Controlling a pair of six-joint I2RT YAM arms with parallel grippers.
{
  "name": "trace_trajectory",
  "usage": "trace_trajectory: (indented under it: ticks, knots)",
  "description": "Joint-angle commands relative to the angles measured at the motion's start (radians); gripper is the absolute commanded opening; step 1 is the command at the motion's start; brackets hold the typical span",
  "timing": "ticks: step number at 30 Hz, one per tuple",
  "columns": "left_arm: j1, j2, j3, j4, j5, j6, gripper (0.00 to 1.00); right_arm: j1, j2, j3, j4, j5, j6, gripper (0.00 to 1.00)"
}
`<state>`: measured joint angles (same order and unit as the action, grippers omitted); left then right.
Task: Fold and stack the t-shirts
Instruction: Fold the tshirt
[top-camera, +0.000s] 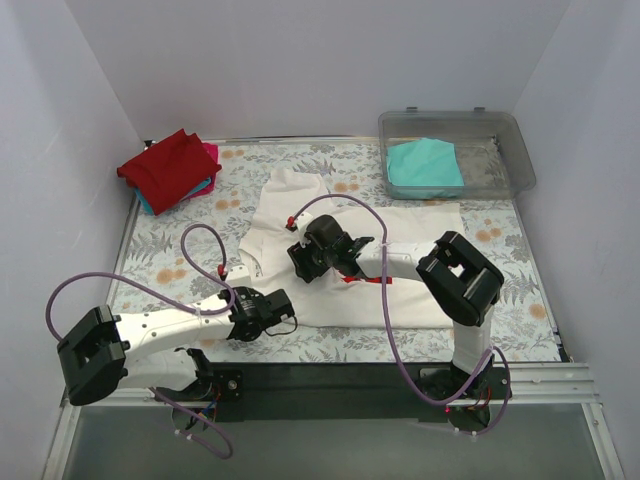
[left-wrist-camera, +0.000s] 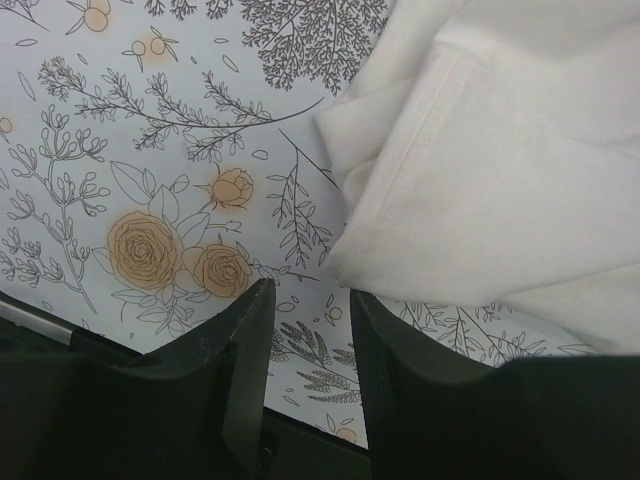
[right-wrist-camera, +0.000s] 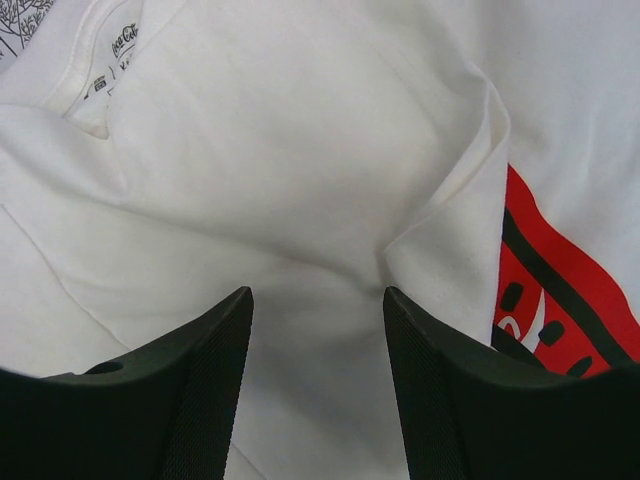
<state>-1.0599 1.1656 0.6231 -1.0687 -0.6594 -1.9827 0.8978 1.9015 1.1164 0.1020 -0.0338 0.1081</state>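
White tee (top-camera: 420, 230) is lying spread across the middle of the top view, with a flap of its cloth sitting over part of the red print (right-wrist-camera: 560, 300); the collar (right-wrist-camera: 100, 60) is showing at the upper left of the right wrist view. A folded stack (top-camera: 170, 170) is resting at the upper left of the table (top-camera: 180, 270); a teal tee (top-camera: 425, 165) is lying in the bin (top-camera: 510, 150) at the upper right.

Left gripper (left-wrist-camera: 310, 295) is hovering low at the lower left edge of the white tee, jaws standing narrowly apart with only the table showing between them; the hem (left-wrist-camera: 400, 200) is lying just beyond the tips, not yet caught. Right gripper (right-wrist-camera: 318, 300) is hanging over the middle of the cloth, jaws standing well apart, nothing pinched.

Cloth like this is probably light, limp and prone to wrinkling or sliding on the table; it is likely to sag from any single pinch. Stitched hem and its corner are looking like the firmest hold, taking the doubled edge rather than a loose layer, so the fold is not dragging the panel beneath.
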Motion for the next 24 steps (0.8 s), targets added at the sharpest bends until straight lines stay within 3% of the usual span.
trace_trajectory:
  ticks: [1,6,8,13,21,24]
  knots:
    - [-0.005,0.006,0.038,-0.028,-0.078,-0.246,0.35,-0.003,-0.058,-0.003,0.008,-0.014,-0.004,0.5]
    - [-0.003,-0.014,0.039,-0.016,-0.114,-0.246,0.28,-0.003,-0.064,-0.01,0.01,-0.012,-0.004,0.5]
    - [-0.003,-0.014,0.043,-0.034,-0.121,-0.264,0.12,-0.003,-0.065,-0.012,0.01,-0.014,-0.004,0.5]
    - [-0.003,-0.018,0.038,-0.013,-0.118,-0.24,0.0,-0.003,-0.07,-0.017,0.011,-0.017,-0.004,0.5]
    - [-0.006,-0.021,0.067,-0.004,-0.115,-0.203,0.0,-0.002,-0.091,-0.03,0.013,-0.044,-0.007,0.5]
    - [-0.008,-0.093,0.099,0.082,-0.114,-0.095,0.0,0.003,-0.125,-0.038,0.011,-0.051,-0.01,0.5]
